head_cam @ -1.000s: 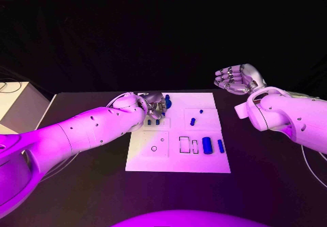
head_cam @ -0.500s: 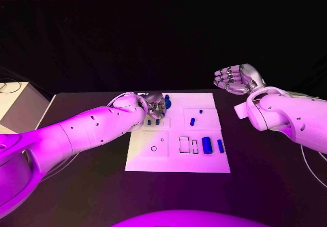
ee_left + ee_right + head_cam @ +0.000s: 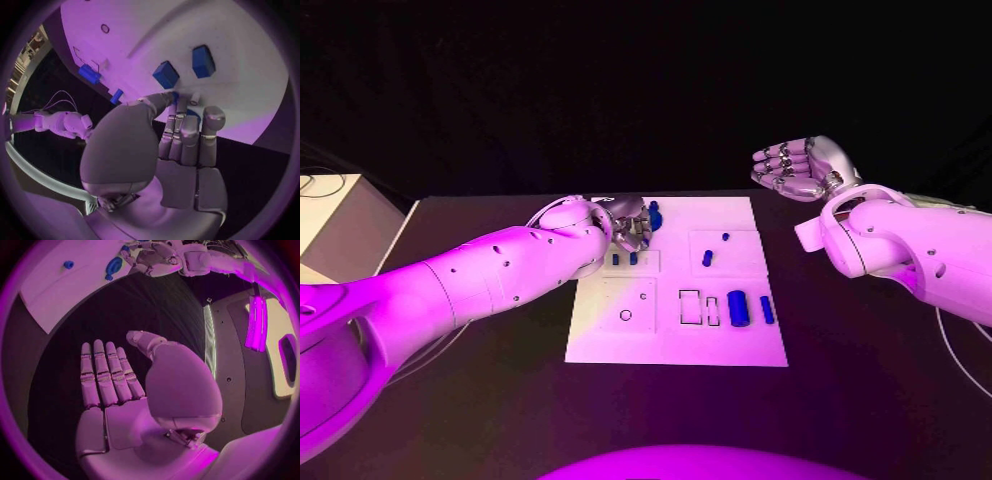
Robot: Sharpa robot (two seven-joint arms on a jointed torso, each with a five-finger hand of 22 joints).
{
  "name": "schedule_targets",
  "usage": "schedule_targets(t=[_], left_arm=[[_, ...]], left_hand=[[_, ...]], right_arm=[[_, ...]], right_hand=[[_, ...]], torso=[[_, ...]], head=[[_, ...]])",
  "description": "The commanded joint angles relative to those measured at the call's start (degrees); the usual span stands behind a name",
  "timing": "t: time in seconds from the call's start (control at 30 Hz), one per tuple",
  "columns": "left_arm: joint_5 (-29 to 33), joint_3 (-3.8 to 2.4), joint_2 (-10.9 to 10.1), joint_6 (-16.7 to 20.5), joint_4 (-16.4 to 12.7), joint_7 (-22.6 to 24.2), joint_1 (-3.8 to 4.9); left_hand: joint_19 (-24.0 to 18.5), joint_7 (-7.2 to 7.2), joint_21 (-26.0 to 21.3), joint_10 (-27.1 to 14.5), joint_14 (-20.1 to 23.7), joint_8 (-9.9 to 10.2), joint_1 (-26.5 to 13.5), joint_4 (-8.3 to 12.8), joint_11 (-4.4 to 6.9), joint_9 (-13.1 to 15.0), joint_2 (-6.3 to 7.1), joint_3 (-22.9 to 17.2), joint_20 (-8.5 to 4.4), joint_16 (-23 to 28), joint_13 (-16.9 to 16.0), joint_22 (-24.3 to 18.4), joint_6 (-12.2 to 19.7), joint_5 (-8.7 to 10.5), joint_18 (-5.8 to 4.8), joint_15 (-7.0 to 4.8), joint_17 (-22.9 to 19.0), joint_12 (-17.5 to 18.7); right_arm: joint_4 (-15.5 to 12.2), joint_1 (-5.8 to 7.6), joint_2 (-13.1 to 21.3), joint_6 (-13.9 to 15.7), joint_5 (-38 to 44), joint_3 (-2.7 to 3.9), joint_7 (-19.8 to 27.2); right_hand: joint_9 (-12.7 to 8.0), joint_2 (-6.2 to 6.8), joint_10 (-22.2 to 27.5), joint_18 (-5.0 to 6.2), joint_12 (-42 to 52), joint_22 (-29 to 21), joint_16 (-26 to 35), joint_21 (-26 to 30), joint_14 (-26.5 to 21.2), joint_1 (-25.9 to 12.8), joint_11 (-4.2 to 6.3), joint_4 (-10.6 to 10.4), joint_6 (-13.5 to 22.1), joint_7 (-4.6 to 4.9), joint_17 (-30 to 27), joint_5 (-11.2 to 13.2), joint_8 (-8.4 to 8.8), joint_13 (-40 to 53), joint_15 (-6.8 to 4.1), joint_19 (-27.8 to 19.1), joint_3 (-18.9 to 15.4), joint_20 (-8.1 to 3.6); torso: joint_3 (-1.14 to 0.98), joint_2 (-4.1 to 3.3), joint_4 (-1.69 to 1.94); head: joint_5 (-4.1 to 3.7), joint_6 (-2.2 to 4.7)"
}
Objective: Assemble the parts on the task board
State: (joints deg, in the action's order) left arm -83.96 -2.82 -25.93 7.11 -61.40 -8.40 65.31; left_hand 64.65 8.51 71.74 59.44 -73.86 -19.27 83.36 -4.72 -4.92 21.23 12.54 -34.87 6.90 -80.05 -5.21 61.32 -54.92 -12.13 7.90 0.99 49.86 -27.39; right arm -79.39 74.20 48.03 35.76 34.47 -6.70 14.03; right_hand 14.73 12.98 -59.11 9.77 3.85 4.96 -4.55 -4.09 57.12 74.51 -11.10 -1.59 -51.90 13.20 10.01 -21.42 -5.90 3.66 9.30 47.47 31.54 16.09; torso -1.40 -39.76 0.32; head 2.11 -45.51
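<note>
Left hand (image 3: 626, 222) sits low over the far-left part of the task board (image 3: 675, 345), and in the left wrist view we see its fingers (image 3: 187, 137) drawn together with the tips down at a blue part (image 3: 177, 96) near the board's edge. Whether they actually pinch that part or only touch it, we cannot tell; the fingertips cover most of it. Our right hand (image 3: 798, 167) hangs raised beyond the board's far right corner, holding nothing, its fingers straight and close together in the right wrist view.

The risk we judge greatest is a slip: a shallow fingertip hold on so small a piece could let it tilt or drop. The hand could also knock the two blue blocks (image 3: 184, 68) standing just beside it.

Other parts lie on the board's near right, among them a blue cylinder (image 3: 737, 308) beside a thinner blue peg (image 3: 767, 308). The left arm hides part of the board's left edge, and the socket meant for the part is not something we can make out.
</note>
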Motion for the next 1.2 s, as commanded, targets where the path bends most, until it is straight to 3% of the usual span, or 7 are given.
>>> schedule_targets(t=[0.03, 0.33, 0.47, 0.83, 0.93, 1.2], left_arm=[[1.4, 0.10, -0.2, 2.5, 0.0, 2.3, -0.15], [4.4, 0.02, -1.6, 6.5, -2.0, 6.4, -0.18], [5.6, -0.29, -2.7, 7.2, -3.4, 7.3, -0.16], [7.0, -2.24, -5.9, 5.5, -6.7, 6.6, -0.15], [6.8, -2.40, -6.6, 4.9, -6.8, 6.1, -0.15], [5.4, -2.51, -7.5, 4.1, -6.0, 5.2, -0.16]], left_hand=[[0.5, 0.07, 0.3, 0.8, -0.3, 0.1, 0.1, 0.6, 0.06, 0.1, -0.45, -0.2, 0.03, -0.1, 0.1, 0.3, -0.6, 0.28, -0.58, 0.00, -0.4, 0.7], [1.4, 0.28, 1.0, 2.4, -0.9, 0.5, 0.2, 1.7, 0.03, 0.2, -0.41, -0.6, -0.08, 0.2, 0.2, 1.3, -1.5, 0.14, -0.80, -0.02, -0.9, 2.6], [1.6, 0.27, 1.3, 2.8, -1.1, 0.5, 0.2, 1.9, 0.06, 0.2, -0.37, -0.6, -0.14, 0.2, 0.2, 1.6, -1.7, 0.12, -0.88, -0.05, -1.0, 3.0], [1.8, 0.27, 1.4, 3.2, -1.2, 0.6, 0.1, 2.1, 0.08, 0.2, -0.38, -0.6, -0.17, 0.2, 0.2, 1.8, -1.9, 0.11, -0.91, -0.08, -1.0, 3.4], [1.8, 0.26, 1.4, 3.3, -1.3, 0.7, 0.1, 2.1, 0.08, 0.2, -0.37, -0.6, -0.18, 0.2, 0.2, 1.9, -2.0, 0.12, -0.93, -0.08, -0.9, 3.5], [1.8, 0.22, 1.4, 3.4, -1.3, 0.7, -0.1, 2.2, 0.10, 0.2, -0.31, -0.5, -0.20, 0.2, 0.2, 1.8, -2.0, 0.15, -0.92, -0.09, -1.1, 3.7]], right_arm=[[-0.1, -0.01, 0.0, -0.8, 0.6, 0.03, 0.8], [-0.1, -0.01, 0.0, -0.7, 0.6, 0.03, 0.9], [-0.1, -0.01, 0.1, -0.5, 0.6, 0.03, 0.9], [-0.2, -0.01, 0.4, -0.3, 0.6, 0.03, 0.9], [-0.3, -0.01, 0.6, -0.3, 0.6, 0.03, 0.9], [-0.4, -0.01, 0.7, -0.3, 0.6, 0.03, 0.9]], right_hand=[[-0.1, -0.21, -0.5, 0.77, -0.1, -0.1, 0.2, 0.1, 0.4, 0.0, -0.08, -0.1, -0.4, 1.31, -0.1, -0.2, -0.05, 0.0, 0.10, 0.4, -0.3, 0.03], [-0.1, -0.22, -0.5, 0.77, 0.0, -0.2, 0.2, 0.1, 0.4, 0.0, -0.05, -0.1, -0.5, 1.28, -0.1, -0.3, -0.08, 0.0, 0.08, 0.4, -0.3, 0.03], [-0.1, -0.22, -0.5, 0.77, 0.0, -0.2, 0.2, 0.1, 0.4, 0.0, -0.05, -0.1, -0.5, 1.28, -0.1, -0.3, -0.08, 0.0, 0.08, 0.4, -0.3, 0.03], [-0.1, -0.22, -0.5, 0.77, 0.0, -0.2, 0.2, 0.1, 0.4, 0.0, -0.05, -0.1, -0.5, 1.28, -0.1, -0.3, -0.08, 0.0, 0.08, 0.4, -0.3, 0.03], [-0.1, -0.22, -0.5, 0.77, 0.0, -0.2, 0.2, 0.1, 0.4, 0.0, -0.05, -0.1, -0.5, 1.28, -0.1, -0.3, -0.08, 0.0, 0.08, 0.4, -0.3, 0.03], [-0.1, -0.19, -0.5, 0.77, -0.1, -0.2, 0.3, 0.1, 0.4, 0.0, -0.06, -0.1, -0.5, 1.28, -0.2, -0.4, -0.05, 0.0, 0.09, 0.4, -0.3, 0.04]], torso=[[-0.01, 0.06, -0.01], [0.00, 0.03, -0.02], [-0.04, 0.06, 0.00], [0.01, 0.09, 0.10], [-0.06, 0.07, 0.17], [0.05, 0.01, 0.00]], head=[[0.07, 0.12], [-0.08, 0.06], [-0.03, 0.15], [0.13, 0.26], [0.15, 0.30], [0.49, 0.26]])
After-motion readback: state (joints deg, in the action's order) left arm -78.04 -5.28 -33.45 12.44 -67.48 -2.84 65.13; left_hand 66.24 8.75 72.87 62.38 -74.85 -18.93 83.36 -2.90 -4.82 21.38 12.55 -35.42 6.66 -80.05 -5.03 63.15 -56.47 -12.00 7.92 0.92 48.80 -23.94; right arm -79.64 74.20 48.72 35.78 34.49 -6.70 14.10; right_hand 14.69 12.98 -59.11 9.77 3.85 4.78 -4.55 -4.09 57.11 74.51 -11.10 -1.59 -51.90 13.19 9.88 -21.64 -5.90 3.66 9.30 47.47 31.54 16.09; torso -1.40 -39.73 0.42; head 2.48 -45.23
